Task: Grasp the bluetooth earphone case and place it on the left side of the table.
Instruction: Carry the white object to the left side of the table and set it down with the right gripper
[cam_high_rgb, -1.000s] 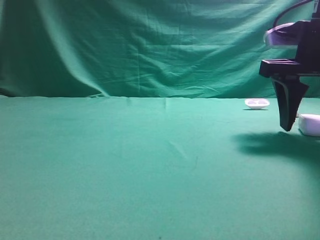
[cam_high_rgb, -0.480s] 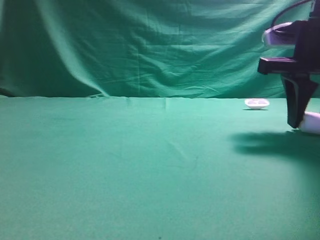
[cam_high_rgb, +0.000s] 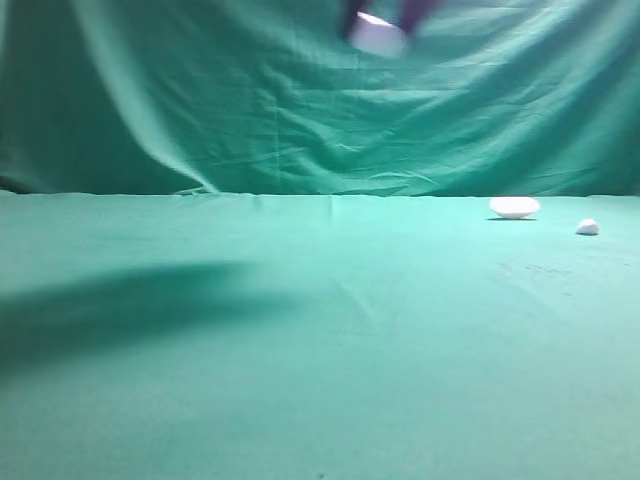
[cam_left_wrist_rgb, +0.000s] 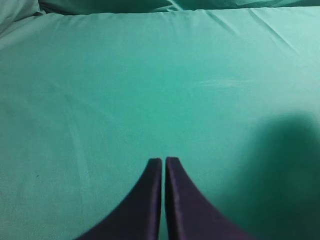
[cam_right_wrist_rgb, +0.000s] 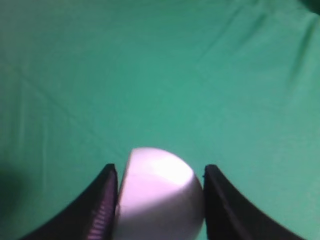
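Note:
The white bluetooth earphone case (cam_right_wrist_rgb: 160, 192) sits between the two dark fingers of my right gripper (cam_right_wrist_rgb: 159, 170), which is shut on it, high above the green table (cam_right_wrist_rgb: 165, 75). In the exterior view the case (cam_high_rgb: 378, 38) and the right gripper (cam_high_rgb: 385, 18) show as a blur at the top edge, just right of centre, in front of the backdrop. My left gripper (cam_left_wrist_rgb: 163, 161) hovers over bare green table cloth (cam_left_wrist_rgb: 150, 90) with its fingers pressed together and nothing between them. It does not show in the exterior view.
A shallow white tray (cam_high_rgb: 514, 207) lies at the back right of the table (cam_high_rgb: 300, 350), with a tiny white pebble-like piece (cam_high_rgb: 587, 228) to its right. A broad dark shadow (cam_high_rgb: 120, 305) falls on the left part of the cloth. A green drape hangs behind.
My right gripper closed on the case at the table's right edge, then rose and swung left to the top centre. The case has left the cloth, and the arm's shadow moved from right to left.

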